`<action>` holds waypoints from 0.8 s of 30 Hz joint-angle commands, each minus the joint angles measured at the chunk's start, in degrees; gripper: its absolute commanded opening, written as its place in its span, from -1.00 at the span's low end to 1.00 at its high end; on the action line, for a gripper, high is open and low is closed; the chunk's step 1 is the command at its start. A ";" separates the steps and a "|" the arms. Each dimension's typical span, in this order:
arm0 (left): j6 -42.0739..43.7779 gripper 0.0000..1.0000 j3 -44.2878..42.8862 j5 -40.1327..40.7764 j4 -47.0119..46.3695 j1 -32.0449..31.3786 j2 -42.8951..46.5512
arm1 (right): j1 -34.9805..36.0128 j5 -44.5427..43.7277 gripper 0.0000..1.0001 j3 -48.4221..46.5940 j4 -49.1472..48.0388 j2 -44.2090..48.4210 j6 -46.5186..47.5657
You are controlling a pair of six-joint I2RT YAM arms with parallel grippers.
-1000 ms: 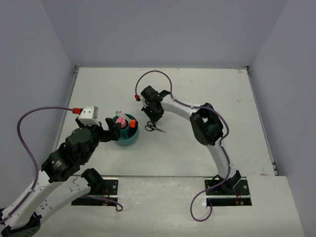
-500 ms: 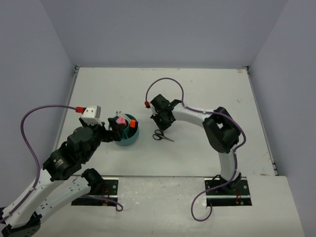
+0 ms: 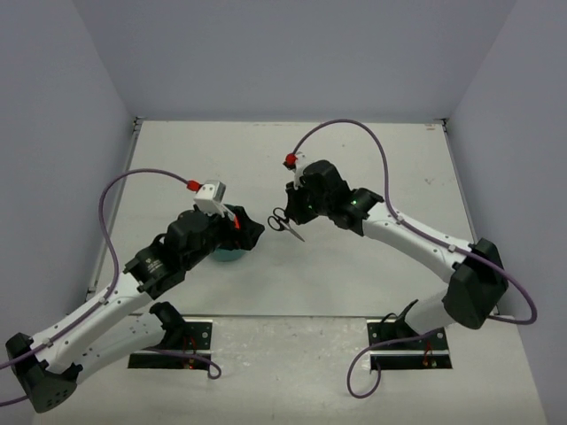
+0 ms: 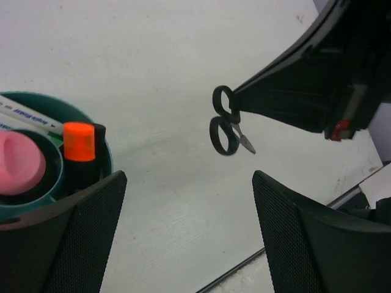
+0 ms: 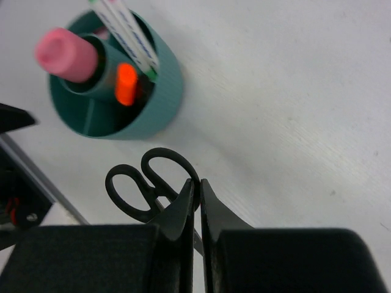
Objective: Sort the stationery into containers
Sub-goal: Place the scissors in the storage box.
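My right fingers are clamped on the scissors, lifted above the counter beside the organizer; left fingers stand wide apart; I'd lower blades-first into a free compartment, clear of the highlighter.

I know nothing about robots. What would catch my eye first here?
The black-handled scissors, pinched in the right arm's fingers at the centre of the overhead view. Just left of them sits a round teal organizer holding a pink tube and an orange-capped highlighter, with the left arm's fingers spread wide beside it.
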State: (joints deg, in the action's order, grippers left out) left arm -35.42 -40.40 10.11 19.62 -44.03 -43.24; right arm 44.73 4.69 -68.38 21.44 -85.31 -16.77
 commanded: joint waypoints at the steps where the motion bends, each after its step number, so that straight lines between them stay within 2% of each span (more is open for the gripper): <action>1: -2.67 0.59 -0.99 -2.92 -11.74 -0.18 -3.23 | 1.88 3.95 -1.00 2.75 -7.55 7.52 -4.36; 6: -2.64 0.48 -2.70 -4.13 -16.43 -0.18 -7.02 | 4.22 4.28 -1.00 1.68 -7.33 10.02 -4.28; 8: -2.56 0.36 -3.08 -4.44 -17.23 -0.19 -7.94 | 4.44 4.59 -1.00 1.61 -7.65 10.37 -4.45; 10: -2.63 0.16 -3.48 -5.25 -18.16 -0.26 -9.14 | 4.64 5.92 -1.00 1.74 -8.25 11.11 -4.72; 14: -2.90 -0.36 -3.22 -6.88 -20.50 -0.27 -10.43 | 4.83 7.15 -1.00 1.78 -9.18 12.25 -4.85; 16: -2.73 -0.95 -2.94 -8.59 -22.01 -0.27 -10.74 | 4.93 7.78 -1.00 1.86 -9.77 12.26 -4.92; 19: -2.47 -1.00 -3.19 -9.85 -21.82 -0.27 -10.82 | 4.84 6.50 -1.00 2.28 -10.18 12.18 -4.42; 21: -1.59 -1.00 -4.33 -8.50 -17.94 -0.27 -10.38 | 4.89 5.25 -0.46 2.90 -9.66 12.35 -3.84; 23: -0.92 -1.00 -5.66 -4.74 -14.15 -0.27 -9.56 | 4.84 2.77 0.58 3.60 -9.13 12.97 -3.56; 24: -0.58 -1.00 -6.89 1.30 -10.09 -0.27 -8.90 | 4.84 0.31 0.86 4.59 -8.51 13.96 -3.41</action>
State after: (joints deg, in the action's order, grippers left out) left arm -37.96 -42.53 1.62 3.93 -44.36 -52.87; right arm 47.81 5.49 -65.28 15.81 -75.09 -19.32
